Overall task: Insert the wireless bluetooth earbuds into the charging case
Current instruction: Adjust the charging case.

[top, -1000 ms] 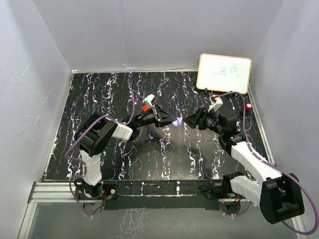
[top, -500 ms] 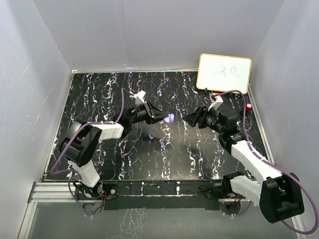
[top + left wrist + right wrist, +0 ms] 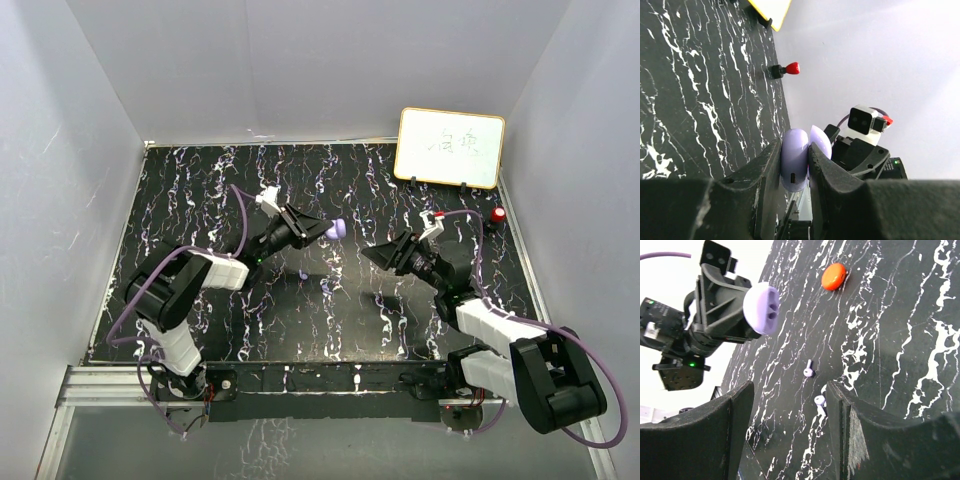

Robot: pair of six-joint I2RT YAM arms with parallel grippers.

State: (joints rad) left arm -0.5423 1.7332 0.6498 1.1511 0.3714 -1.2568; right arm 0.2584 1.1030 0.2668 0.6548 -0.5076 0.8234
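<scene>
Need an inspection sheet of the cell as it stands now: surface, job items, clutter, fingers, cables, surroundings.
Surface: black table with white veining.
Job's things: purple charging case held off the table, lid open, its two recesses facing the right arm. Two small pale earbuds lie loose on the table, apart from each other.
Clutter: red disc flat on the table; red-tipped peg near the right edge.
Grippers: left gripper, fingers shut on the charging case; right gripper open, nothing between its fingers.
Cables: purple cable loops along each arm, none touching the job's things.
Surroundings: white walls; whiteboard with writing at the far right corner.
</scene>
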